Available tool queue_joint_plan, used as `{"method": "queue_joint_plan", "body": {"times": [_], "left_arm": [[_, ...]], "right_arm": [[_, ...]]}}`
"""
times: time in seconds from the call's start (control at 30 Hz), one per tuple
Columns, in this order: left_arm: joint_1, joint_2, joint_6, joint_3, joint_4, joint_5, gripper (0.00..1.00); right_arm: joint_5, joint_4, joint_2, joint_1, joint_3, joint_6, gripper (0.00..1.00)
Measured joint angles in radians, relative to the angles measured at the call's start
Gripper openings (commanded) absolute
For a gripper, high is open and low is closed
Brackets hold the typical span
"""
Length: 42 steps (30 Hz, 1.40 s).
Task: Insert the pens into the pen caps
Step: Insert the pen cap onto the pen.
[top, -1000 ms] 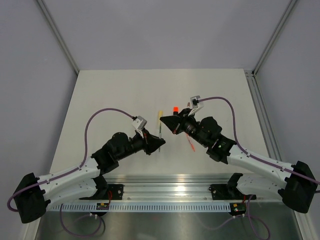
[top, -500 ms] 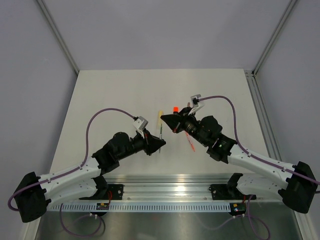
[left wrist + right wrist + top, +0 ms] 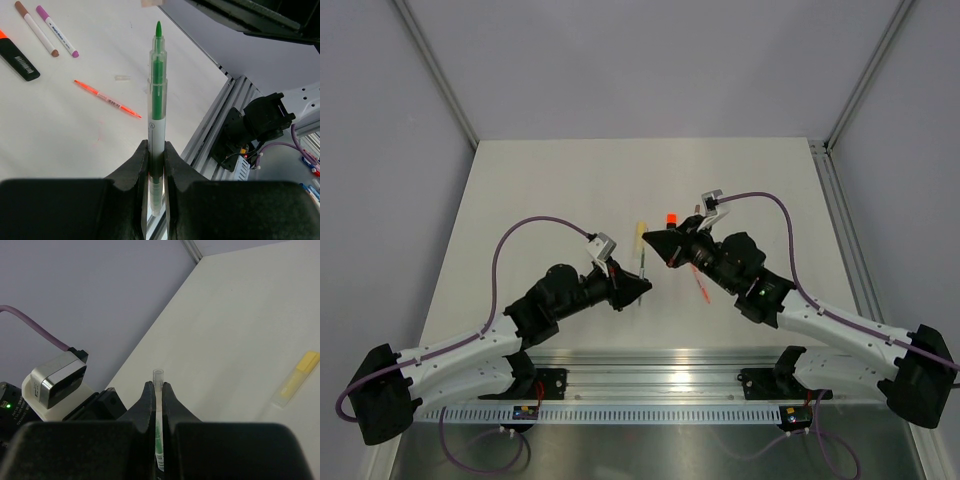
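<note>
While both arms hang over mid-table, left gripper (image 3: 156, 146): clamped on the green pen (image 3: 157, 100), pinching its lower barrel
Right gripper (image 3: 157, 386): squeezed on a clear cap (image 3: 158, 375), with the closed end poking up past the fingertips
Pen axis: upright, across the left gripper's fingers, green nib leading, aimed at the right gripper
Cap axis: upright, across the gripper holding it, mouth facing down toward the pen
Gap: nib and mouth are near but apart; a pale edge at the top of the left wrist view, likely the cap, sits slightly left of the nib's line
Next move, as a call: a small sideways correction, then a push along the shared axis
Out on the table (image 3: 540, 180): orange-red pen (image 3: 107, 99), black highlighter (image 3: 17, 59) and pale yellow highlighter (image 3: 296, 380), all lying flat, away from the meeting point
</note>
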Motion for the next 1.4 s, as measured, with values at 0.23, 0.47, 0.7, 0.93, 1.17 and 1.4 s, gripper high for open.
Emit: {"method": "queue_joint_plan", "body": {"times": [0.23,0.47,0.7,0.93,1.17,1.4], "left_arm": [[0.0,0.002,0.0,0.0,0.005,0.003,0.0],[0.0,0.002,0.0,0.0,0.005,0.003,0.0],[0.0,0.002,0.0,0.0,0.005,0.003,0.0],[0.0,0.002,0.0,0.0,0.005,0.003,0.0],[-0.002,0.002,-0.001,0.0,-0.013,0.006,0.0],[-0.007,0.002,-0.016,0.0,-0.027,0.035,0.0]], "right_arm": [[0.0,0.0,-0.02,0.008,-0.001,-0.005,0.0],[-0.001,-0.014,-0.018,0.015,-0.001,-0.005,0.0],[0.0,-0.017,-0.013,0.018,-0.008,-0.005,0.0],[-0.002,-0.018,-0.013,0.027,-0.027,-0.005,0.0],[0.0,-0.003,-0.027,0.043,-0.062,-0.012,0.0],[0.02,0.034,-0.064,0.064,-0.116,-0.018,0.0]]}}
